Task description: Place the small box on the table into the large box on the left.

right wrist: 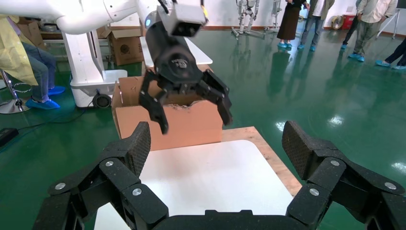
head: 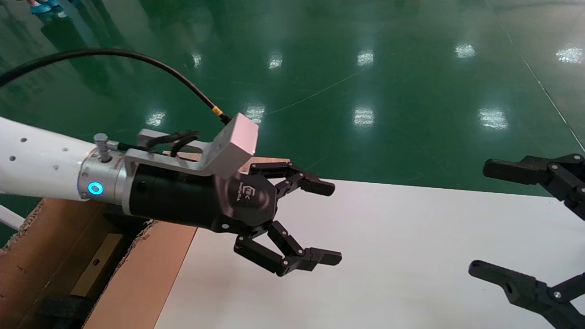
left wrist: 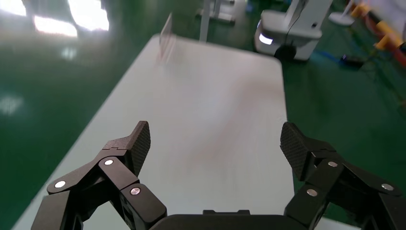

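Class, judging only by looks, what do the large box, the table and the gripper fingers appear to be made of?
The large box: brown corrugated cardboard, matte, with ragged torn top edges.
The table: a smooth white top, slightly glossy, perhaps laminate; core not visible.
Left gripper, open over the table's edge: fingers look like black hard plastic with metal pins and finely textured, likely rubbery pads.

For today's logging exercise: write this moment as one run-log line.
left gripper: open, empty, over table | right gripper: open | large box: left

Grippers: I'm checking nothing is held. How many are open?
2. The left gripper is open over the table beside the large box; the right gripper is open at the table's right.
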Robot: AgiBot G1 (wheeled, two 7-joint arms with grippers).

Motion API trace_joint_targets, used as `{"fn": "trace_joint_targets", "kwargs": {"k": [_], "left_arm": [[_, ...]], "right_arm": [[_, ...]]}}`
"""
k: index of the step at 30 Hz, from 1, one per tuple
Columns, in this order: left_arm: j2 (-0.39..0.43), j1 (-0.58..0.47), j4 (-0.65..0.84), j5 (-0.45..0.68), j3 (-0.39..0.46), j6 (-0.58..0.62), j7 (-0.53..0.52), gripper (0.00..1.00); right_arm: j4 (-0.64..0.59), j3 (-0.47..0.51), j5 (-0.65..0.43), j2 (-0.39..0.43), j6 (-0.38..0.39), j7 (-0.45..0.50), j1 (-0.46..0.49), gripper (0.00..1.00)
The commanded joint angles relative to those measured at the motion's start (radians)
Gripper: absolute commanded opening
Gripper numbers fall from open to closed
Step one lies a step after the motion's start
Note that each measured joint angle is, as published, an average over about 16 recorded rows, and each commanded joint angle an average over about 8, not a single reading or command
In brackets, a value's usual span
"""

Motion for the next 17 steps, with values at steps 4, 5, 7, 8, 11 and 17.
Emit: {"fn": "trace_joint_targets", "kwargs": {"k": [4,5,7,8,11,17], "left_arm": [[0.008,0.107,-0.01,-0.052,-0.139,0.027,0.079,1.0],[0.009,0.128,-0.013,-0.062,-0.166,0.032,0.094,1.0],[0.012,0.171,-0.017,-0.083,-0.223,0.043,0.126,1.0],[0.014,0.192,-0.019,-0.093,-0.25,0.049,0.141,1.0],[0.018,0.244,-0.024,-0.118,-0.318,0.062,0.179,1.0],[0.022,0.309,-0.029,-0.147,-0.404,0.077,0.22,1.0]], "right_arm": [[0.0,0.0,0.0,0.0,0.0,0.0,0.0,1.0],[0.0,0.0,0.0,0.0,0.0,0.0,0.0,1.0],[0.0,0.0,0.0,0.0,0.0,0.0,0.0,1.0],[0.0,0.0,0.0,0.0,0.0,0.0,0.0,1.0],[0.0,0.0,0.0,0.0,0.0,0.0,0.0,1.0],[0.0,0.0,0.0,0.0,0.0,0.0,0.0,1.0]]}}
